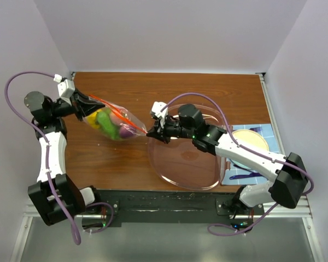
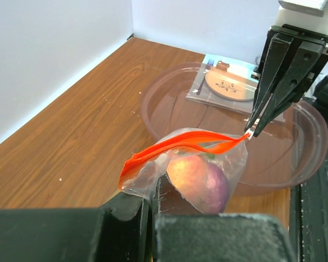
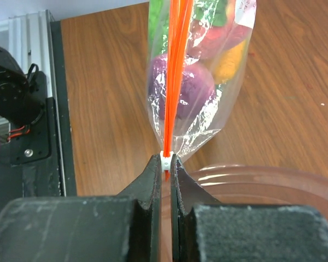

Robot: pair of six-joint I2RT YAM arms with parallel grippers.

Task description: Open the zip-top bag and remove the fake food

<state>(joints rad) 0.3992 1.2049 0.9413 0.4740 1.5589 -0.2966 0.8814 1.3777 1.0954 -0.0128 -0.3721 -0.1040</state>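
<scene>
The zip-top bag (image 1: 113,124) hangs stretched between both grippers above the wooden table. Its red-orange zip strip (image 2: 180,146) runs from one gripper to the other. My left gripper (image 1: 86,107) (image 2: 151,191) is shut on the bag's left corner just below the strip. My right gripper (image 1: 148,132) (image 3: 165,161) is shut on the small white slider (image 3: 165,159) at the strip's right end, seen from the left wrist as dark fingers (image 2: 273,82). The fake food (image 1: 105,121) sits inside the bag: green, yellow and purple pieces, a peach-and-purple one (image 2: 199,174), and a purple one (image 3: 194,87).
A large clear pinkish bowl (image 1: 169,169) (image 2: 295,164) (image 3: 262,180) stands under my right arm, just right of the bag. A plate (image 1: 250,141) on a blue placemat lies at the right edge, with a purple utensil (image 1: 243,176) beside it. White walls close the back and sides.
</scene>
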